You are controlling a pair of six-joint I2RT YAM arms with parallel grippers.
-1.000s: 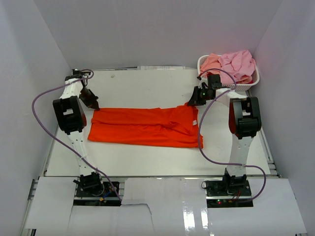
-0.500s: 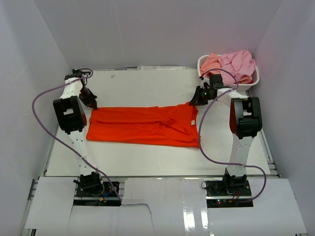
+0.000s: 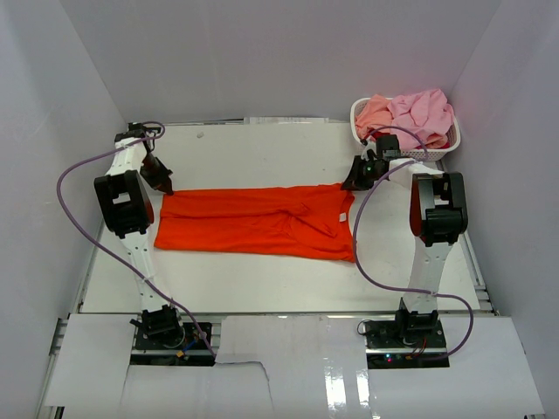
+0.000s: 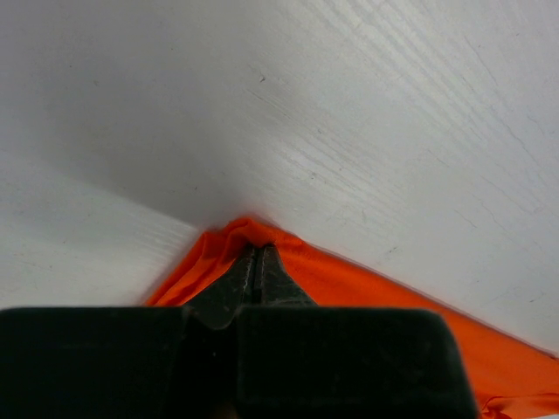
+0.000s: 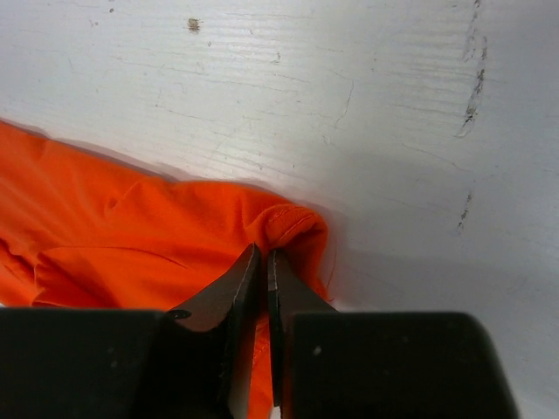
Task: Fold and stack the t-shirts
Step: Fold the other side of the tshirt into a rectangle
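A bright orange-red t-shirt (image 3: 253,223) lies folded into a long band across the middle of the table. My left gripper (image 3: 164,188) is shut on its far left corner, and in the left wrist view the cloth (image 4: 367,288) bunches around the closed tips of the left gripper (image 4: 256,249). My right gripper (image 3: 351,183) is at the far right corner. In the right wrist view only a thin slit shows between the jaws of the right gripper (image 5: 262,253), which pinch the hemmed corner of the shirt (image 5: 113,236). More t-shirts, light pink (image 3: 421,112) and salmon-peach (image 3: 374,112), are heaped in the basket.
The white perforated basket (image 3: 445,150) stands at the far right corner, just behind the right arm. White walls enclose the table on the left, back and right. Purple cables loop beside both arms. Bare white tabletop (image 3: 262,157) lies beyond the shirt.
The right gripper drew the shirt's far right corner slightly outward, to the right. The far edge now lies straighter and flatter.
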